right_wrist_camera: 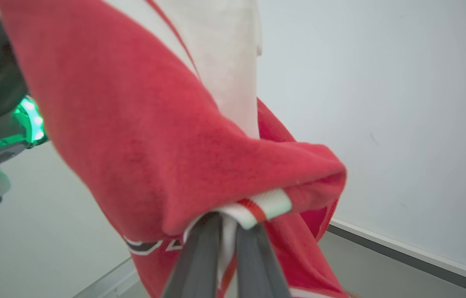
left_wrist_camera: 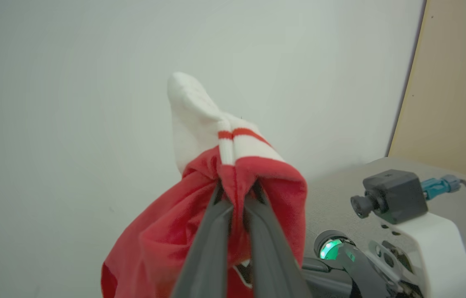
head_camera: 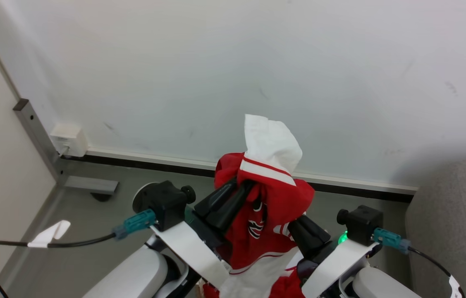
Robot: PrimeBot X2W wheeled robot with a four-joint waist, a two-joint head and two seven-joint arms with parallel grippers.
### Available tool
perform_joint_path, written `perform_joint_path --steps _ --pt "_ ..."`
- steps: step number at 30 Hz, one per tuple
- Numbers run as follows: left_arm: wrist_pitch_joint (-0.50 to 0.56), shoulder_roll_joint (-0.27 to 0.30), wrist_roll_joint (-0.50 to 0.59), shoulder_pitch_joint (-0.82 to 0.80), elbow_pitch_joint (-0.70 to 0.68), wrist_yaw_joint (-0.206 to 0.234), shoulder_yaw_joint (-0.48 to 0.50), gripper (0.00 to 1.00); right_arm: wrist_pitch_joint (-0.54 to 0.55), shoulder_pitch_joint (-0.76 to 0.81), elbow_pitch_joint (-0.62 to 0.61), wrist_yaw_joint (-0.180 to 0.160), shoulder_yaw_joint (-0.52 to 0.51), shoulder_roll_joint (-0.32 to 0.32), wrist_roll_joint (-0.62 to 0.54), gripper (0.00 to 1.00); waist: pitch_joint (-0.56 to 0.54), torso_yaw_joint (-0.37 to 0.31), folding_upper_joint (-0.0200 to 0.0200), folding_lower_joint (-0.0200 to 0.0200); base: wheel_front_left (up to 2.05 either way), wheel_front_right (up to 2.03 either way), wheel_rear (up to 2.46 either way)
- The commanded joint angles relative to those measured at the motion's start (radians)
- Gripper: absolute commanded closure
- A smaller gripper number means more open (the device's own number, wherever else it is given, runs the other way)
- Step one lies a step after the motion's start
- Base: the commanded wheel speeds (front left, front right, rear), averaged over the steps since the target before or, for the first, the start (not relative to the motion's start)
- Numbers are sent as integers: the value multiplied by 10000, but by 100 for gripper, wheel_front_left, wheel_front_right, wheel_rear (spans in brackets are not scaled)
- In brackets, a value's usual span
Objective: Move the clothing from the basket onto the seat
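The head view gives you 1 bundle of red-and-white clothing, held up in the air just below centre in front of a pale wall. You cannot tell whether it is 1 garment or more. A white panel with red-and-white striped trim stands up at the bundle's 12 o'clock.

There are 2 grippers. Your left gripper enters the cloth from 8 o'clock and your right gripper from 4 o'clock. Both are buried in the fabric here.

This view also gives you 1 corner of the light-grey seat at 4 o'clock, well apart from the clothing. You also see 1 white socket box at 9 o'clock, the grey floor, and 1 black cable at 8 o'clock.

The left wrist view adds the grip itself. The left gripper's 2 fingers are nearly together, pinching a red fold just under the striped trim. It also shows 1 beige panel at 2 o'clock and 1 green light on the other arm at 4 o'clock.

The right wrist view shows the right gripper's 2 fingers clamped narrowly on a striped hem, with red cloth draped over them. A dark baseboard runs at 4 o'clock.
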Motion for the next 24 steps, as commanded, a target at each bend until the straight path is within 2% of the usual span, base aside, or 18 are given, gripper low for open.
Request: perform_joint_path --steps 1,3,4,6,7,8,14,24 --pt "-45 56 -192 178 153 21 36 100 2 202 -146 -21 -151 -93 -93 100 20 -156 -1 0 0 0 0" --pt "-99 70 -242 231 296 26 31 100 2 286 -298 -21 -327 -132 -210 100 38 -297 -1 0 0 0 0" --pt "-128 65 -272 252 378 15 28 78 0 349 -378 -21 -448 -135 -242 100 49 -369 -1 0 0 0 0" --pt "-158 88 -270 278 541 10 31 64 0 416 -515 -21 -651 -172 -345 100 76 -530 -1 0 0 0 0" --pt "-170 101 -267 307 637 26 45 47 0 450 -595 -21 -753 -194 -406 100 90 -620 -1 0 0 0 0" --pt "-209 113 -270 330 731 34 49 0 0 477 -681 -21 -851 -222 -460 100 100 -713 -1 0 0 0 0" --pt "-353 96 -318 408 949 40 46 0 0 619 -1100 -21 -1681 -492 -868 100 122 -1185 -1 0 0 0 0" --pt "-667 126 -155 662 953 34 -74 0 -1 918 -1964 -21 -3162 -1176 -1639 100 202 -2471 -1 0 0 0 0"
